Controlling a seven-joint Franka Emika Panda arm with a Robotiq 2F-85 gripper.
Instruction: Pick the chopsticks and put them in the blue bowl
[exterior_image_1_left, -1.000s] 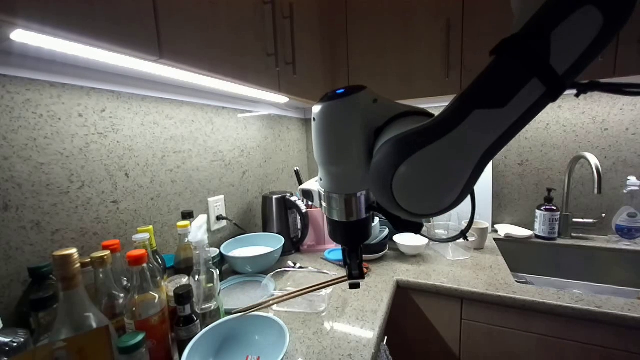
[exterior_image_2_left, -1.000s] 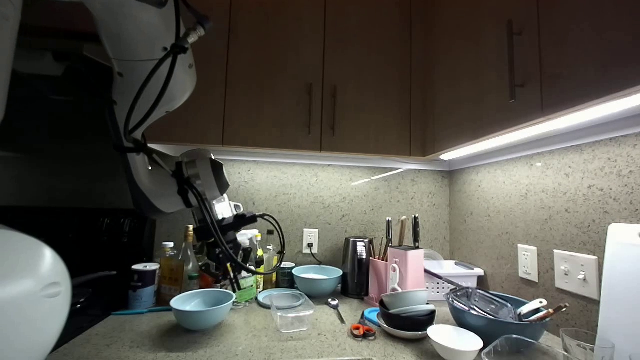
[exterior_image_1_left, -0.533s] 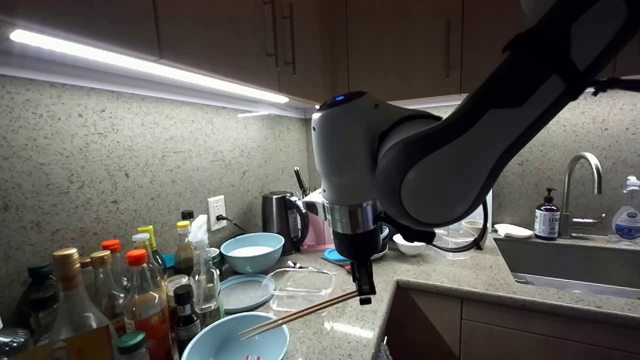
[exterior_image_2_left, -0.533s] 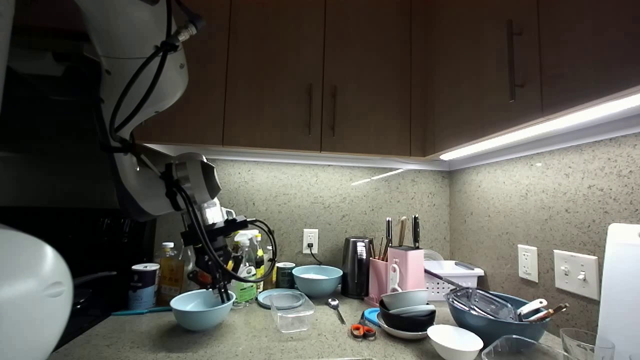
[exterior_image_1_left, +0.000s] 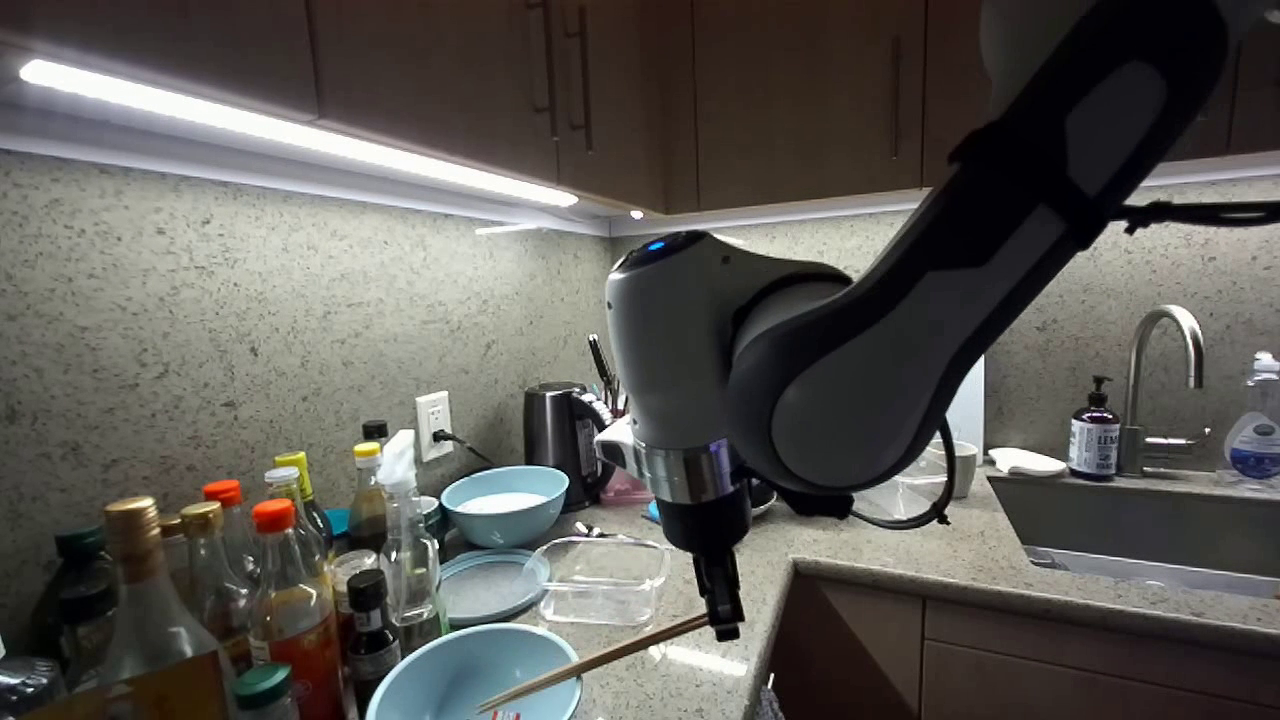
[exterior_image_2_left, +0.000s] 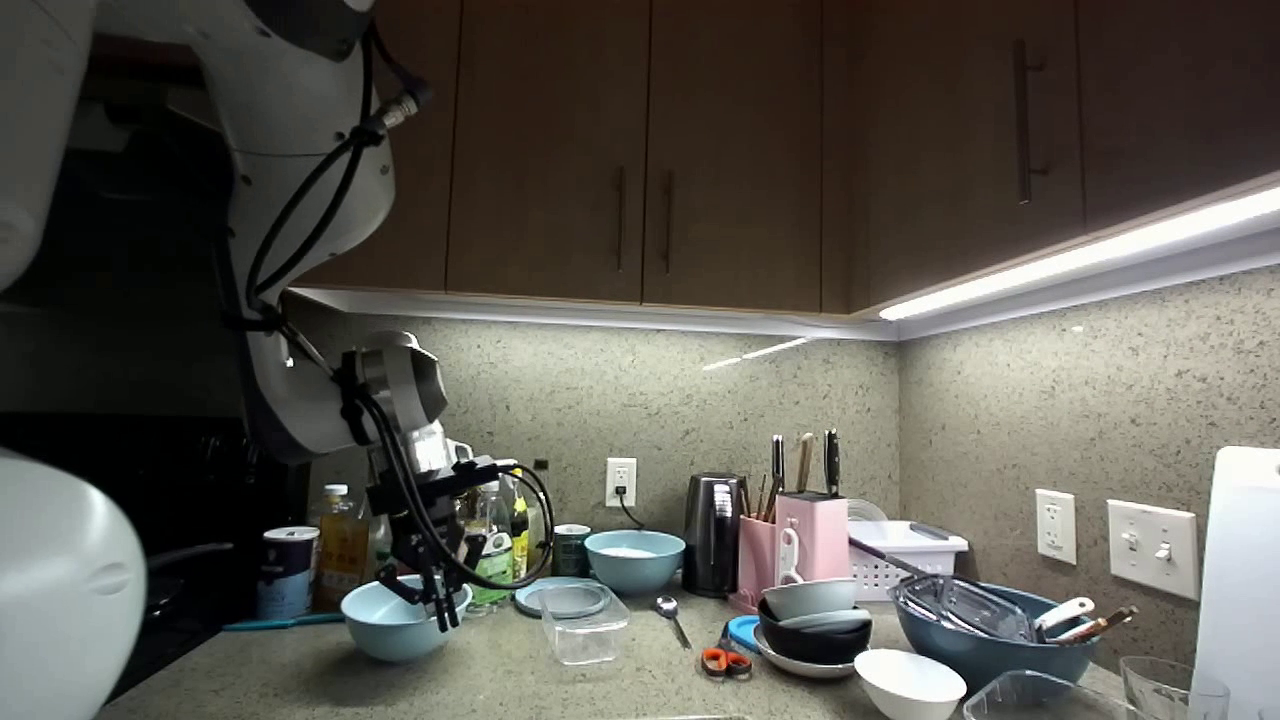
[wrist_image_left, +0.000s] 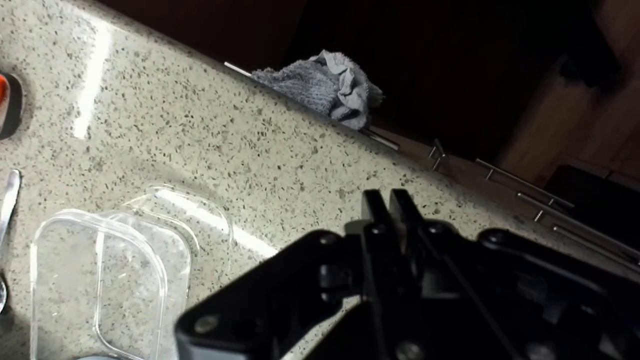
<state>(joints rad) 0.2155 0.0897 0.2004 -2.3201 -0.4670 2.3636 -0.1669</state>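
Chopsticks (exterior_image_1_left: 600, 660): two thin, straight, tan sticks, legible to us only in an exterior view; they slant down from the gripper (wrist_image_left: 386, 196) over the inside of the blue bowl (exterior_image_1_left: 430, 672), and we cannot tell whether their ends touch it.
Gripper: black and jointed; we find it closed on the chopsticks near their upper end, its flat fingers nearly together in the wrist view.
Blue bowl: wide, round, smooth and pale; we look into it in an exterior view, and see its curved outer wall (exterior_image_2_left: 375, 637), partly behind the gripper, in an exterior view.
Clear container (exterior_image_2_left: 585, 645): transparent and rectangular with rounded corners; we see it in both exterior views and, from above, in the wrist view.
Counter (wrist_image_left: 280, 165): pale, glossy and speckled, with bright streaks of reflected light.
Cloth (wrist_image_left: 320, 87): grey, rough and crumpled beyond the counter's edge; the wrist view gives us its folds.
Scissors (exterior_image_2_left: 726, 656): orange-handled, seen by us in an exterior view.
Faucet (exterior_image_1_left: 1134, 400): arched metal tube, visible to us only in an exterior view.
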